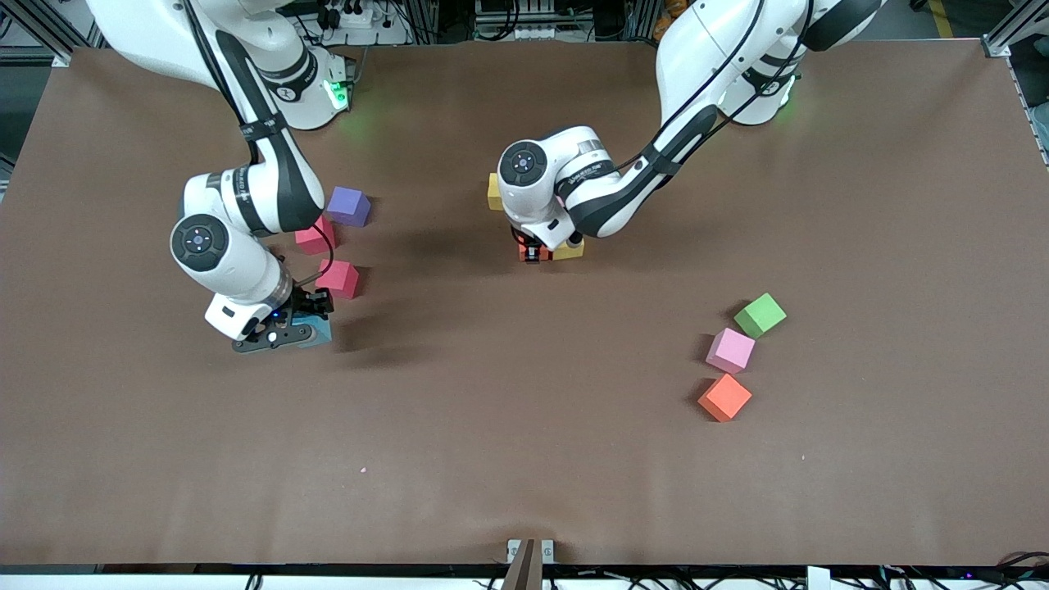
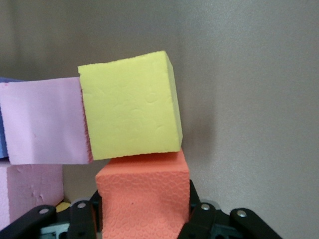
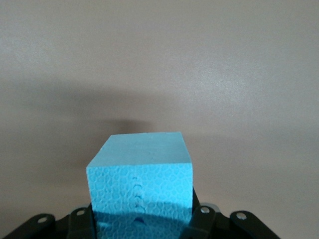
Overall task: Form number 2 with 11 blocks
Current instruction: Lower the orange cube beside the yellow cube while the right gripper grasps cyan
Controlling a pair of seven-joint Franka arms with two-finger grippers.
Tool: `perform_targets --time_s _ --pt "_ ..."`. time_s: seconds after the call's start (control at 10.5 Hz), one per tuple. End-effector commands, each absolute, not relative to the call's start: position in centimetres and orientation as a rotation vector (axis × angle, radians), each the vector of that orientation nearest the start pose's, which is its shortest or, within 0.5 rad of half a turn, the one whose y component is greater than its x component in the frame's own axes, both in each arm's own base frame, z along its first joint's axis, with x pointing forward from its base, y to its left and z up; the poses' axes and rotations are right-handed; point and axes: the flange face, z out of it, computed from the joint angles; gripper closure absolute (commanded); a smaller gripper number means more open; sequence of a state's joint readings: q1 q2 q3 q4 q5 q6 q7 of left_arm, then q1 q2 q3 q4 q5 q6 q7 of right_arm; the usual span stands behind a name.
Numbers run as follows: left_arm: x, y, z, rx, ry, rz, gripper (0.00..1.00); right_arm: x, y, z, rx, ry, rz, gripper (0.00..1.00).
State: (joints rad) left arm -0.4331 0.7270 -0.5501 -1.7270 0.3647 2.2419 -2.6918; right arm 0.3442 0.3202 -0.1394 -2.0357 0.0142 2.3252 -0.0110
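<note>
Front view: left tool [image 1: 534, 252] is low at mid-surface [image 1: 524, 459], pinching an orange foam cube [image 1: 524, 251] beside a yellow foam cube [image 1: 571, 251], prob. to seat it flush in the forming 2. Right tool [image 1: 283, 334], toward the right arm's end, clamps a blue foam cube [image 1: 318, 332] near two red-pink foam cubes [image 1: 338, 279] & a purple foam cube [image 1: 349, 206], likely next for the digit. Pink foam cube [image 1: 729, 350], another orange cube [image 1: 724, 397] & a green cube [image 1: 760, 315] sit loose toward the left arm's end.

Left wrist view alone shows pink foam blocks [image 2: 45, 122] touching the yellow cube, hidden under the arm in front view. Right wrist view shows the blue cube's grip.
</note>
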Motion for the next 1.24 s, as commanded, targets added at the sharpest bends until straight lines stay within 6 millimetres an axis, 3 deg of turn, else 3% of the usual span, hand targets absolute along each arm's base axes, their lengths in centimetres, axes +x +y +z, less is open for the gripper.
perform_targets --time_s 0.0,0.67,0.86,1.15 --pt "39.8 -52.12 20.22 -2.156 -2.143 0.115 0.38 57.49 12.12 29.26 -3.154 -0.34 0.037 0.41" --pt "39.89 -51.95 20.19 -2.173 -2.121 0.115 0.33 57.44 11.92 29.08 -3.155 -0.337 0.047 0.41" --pt "39.82 -51.99 20.21 -2.175 -2.118 0.114 0.0 57.45 11.92 29.17 -3.154 -0.337 0.044 0.41" --pt "39.98 -52.07 21.02 -2.184 -2.116 0.103 0.0 57.49 11.93 29.15 -3.154 -0.345 0.044 0.41"
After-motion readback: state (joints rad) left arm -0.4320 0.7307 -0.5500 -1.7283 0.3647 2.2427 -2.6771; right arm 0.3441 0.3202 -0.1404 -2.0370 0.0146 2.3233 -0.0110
